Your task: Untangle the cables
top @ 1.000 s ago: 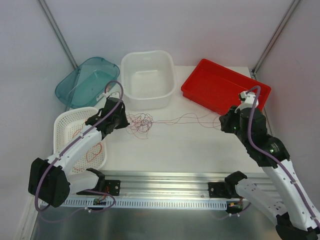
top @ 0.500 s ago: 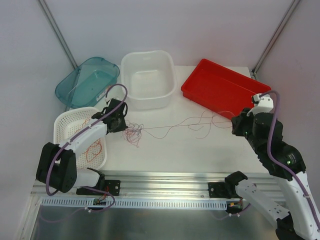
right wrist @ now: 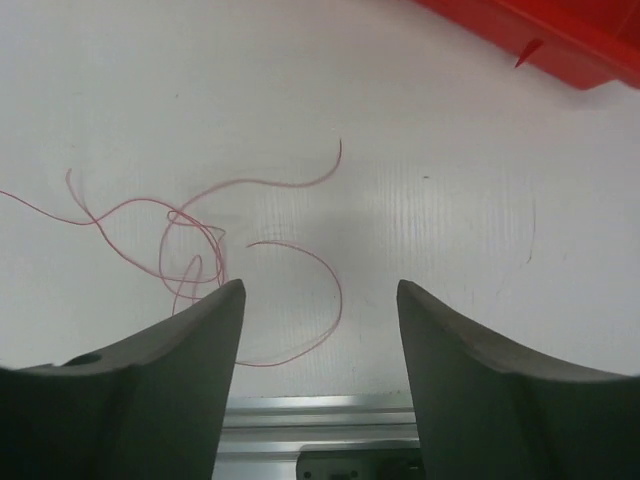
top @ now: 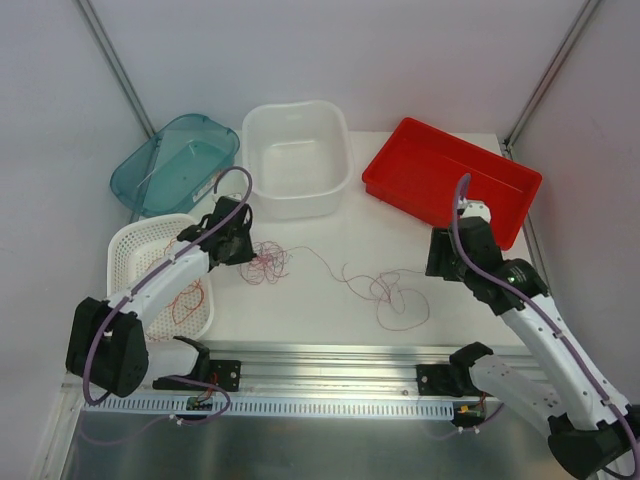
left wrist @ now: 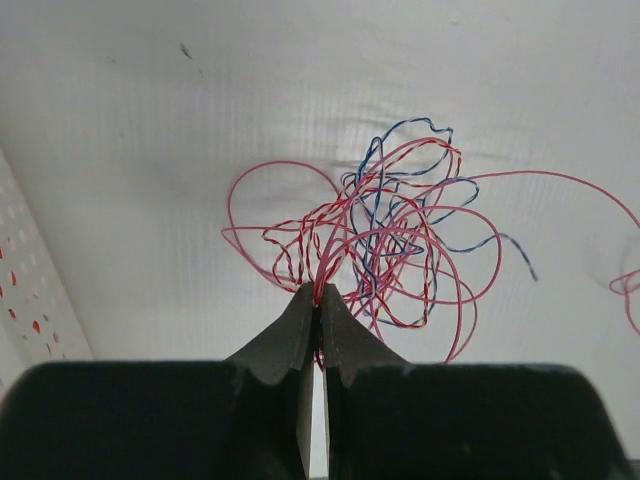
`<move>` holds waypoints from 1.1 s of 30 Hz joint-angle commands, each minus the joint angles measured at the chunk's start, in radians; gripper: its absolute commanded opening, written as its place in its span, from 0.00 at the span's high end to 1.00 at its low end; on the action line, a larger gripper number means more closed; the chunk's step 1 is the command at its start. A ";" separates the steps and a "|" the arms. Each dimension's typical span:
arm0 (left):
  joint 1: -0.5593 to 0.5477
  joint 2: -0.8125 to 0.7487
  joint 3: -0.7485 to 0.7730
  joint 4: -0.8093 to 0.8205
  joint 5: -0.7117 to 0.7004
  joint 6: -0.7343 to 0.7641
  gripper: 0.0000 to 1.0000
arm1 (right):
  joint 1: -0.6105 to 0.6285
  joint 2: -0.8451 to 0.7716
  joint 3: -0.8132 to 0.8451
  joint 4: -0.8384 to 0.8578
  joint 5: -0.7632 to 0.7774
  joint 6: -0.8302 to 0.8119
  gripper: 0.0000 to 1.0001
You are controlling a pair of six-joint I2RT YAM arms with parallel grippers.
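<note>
Left jaws pinch the tangled cables (left wrist: pixel 385 238) — right jaws spread wide over a loose red strand (right wrist: pixel 180 215).

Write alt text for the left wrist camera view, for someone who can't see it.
The left gripper, jaws shut, pinches a few red strands at the edge of a loose tangle of thin red, pink and blue cables lying on a white table. A white perforated basket edges in at the left.
</note>
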State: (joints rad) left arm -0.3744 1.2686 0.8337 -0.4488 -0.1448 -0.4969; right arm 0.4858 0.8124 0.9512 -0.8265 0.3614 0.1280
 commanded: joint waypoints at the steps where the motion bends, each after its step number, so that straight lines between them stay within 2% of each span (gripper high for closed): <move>1: -0.030 -0.063 0.010 -0.008 0.066 0.029 1.00 | -0.003 0.019 -0.037 0.052 -0.093 0.013 0.31; 2: -0.035 -0.067 0.004 -0.008 0.073 0.029 1.00 | 0.000 0.025 -0.048 0.093 -0.155 0.012 0.30; 8: -0.055 -0.109 -0.031 -0.010 0.090 0.021 1.00 | 0.025 0.125 -0.077 0.187 -0.280 0.015 0.28; 16: -0.054 -0.159 -0.058 -0.011 0.028 0.029 1.00 | 0.045 0.275 -0.149 0.253 -0.334 0.073 0.30; 22: -0.054 -0.155 -0.042 -0.014 0.010 0.038 1.00 | 0.050 0.359 -0.216 0.244 -0.216 0.127 0.31; 27: -0.046 -0.155 -0.033 -0.027 -0.013 0.050 1.00 | 0.050 0.435 -0.255 0.277 -0.208 0.153 0.32; 29: -0.040 -0.160 -0.033 -0.033 -0.025 0.054 1.00 | 0.048 0.462 -0.272 0.308 -0.207 0.163 0.35; 33: -0.029 -0.166 -0.034 -0.041 -0.041 0.055 1.00 | 0.046 0.504 -0.275 0.331 -0.188 0.164 0.48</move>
State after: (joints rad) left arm -0.4168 1.1290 0.7811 -0.4675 -0.1432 -0.4606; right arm 0.5308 1.2934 0.6735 -0.5400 0.1371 0.2653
